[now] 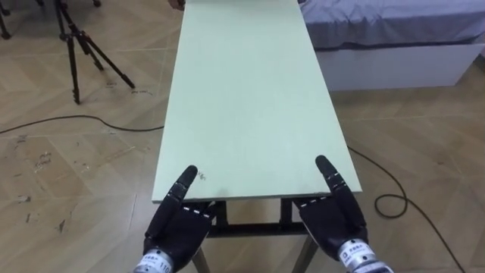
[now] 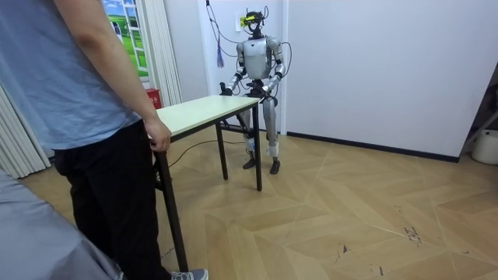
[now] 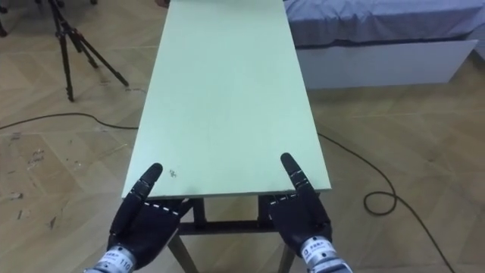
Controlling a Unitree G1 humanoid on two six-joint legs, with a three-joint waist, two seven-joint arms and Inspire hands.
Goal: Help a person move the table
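Observation:
A long pale green table [image 1: 250, 98] on dark metal legs stretches away from me. My left hand [image 1: 178, 224] is at its near edge on the left, thumb raised above the top. My right hand [image 1: 333, 220] is at the same edge on the right, thumb also raised above the top. The fingers of each hand are tucked under the edge and hidden. In the room view I stand at one short end of the table [image 2: 202, 110], and a person [image 2: 85, 101] stands at the other end with a hand [image 2: 159, 138] on its corner.
A black tripod [image 1: 76, 45] stands on the wood floor left of the table. A bed with a white base [image 1: 394, 45] lies close on the right. Dark cables [image 1: 76, 121] cross the floor on both sides. A white wall is behind me.

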